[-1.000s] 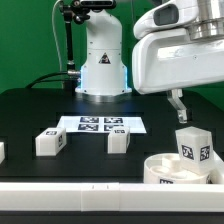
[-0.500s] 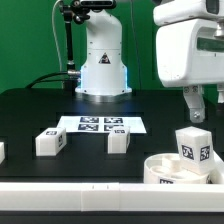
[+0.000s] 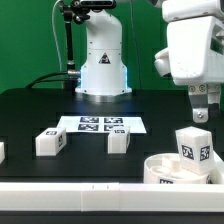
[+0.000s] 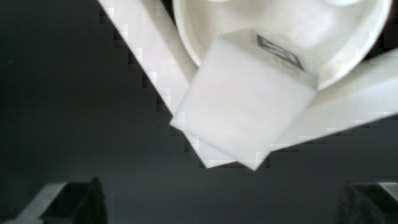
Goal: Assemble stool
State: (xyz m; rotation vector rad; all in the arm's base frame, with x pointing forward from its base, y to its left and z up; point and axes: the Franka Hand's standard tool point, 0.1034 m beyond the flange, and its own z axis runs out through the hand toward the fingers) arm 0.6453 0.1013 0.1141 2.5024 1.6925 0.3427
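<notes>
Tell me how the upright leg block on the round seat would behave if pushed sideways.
The leg block looks like rigid plastic, so it should not flex. Standing upright on its end on the seat, it may tip rather than slide. Its flat faces probably suit a pinch by the end effector.

White ring seat (image 3: 160, 171), tagged leg (image 3: 193, 150) upright on it, second leg (image 3: 50, 141) and third leg (image 3: 119, 140) lying apart
</notes>
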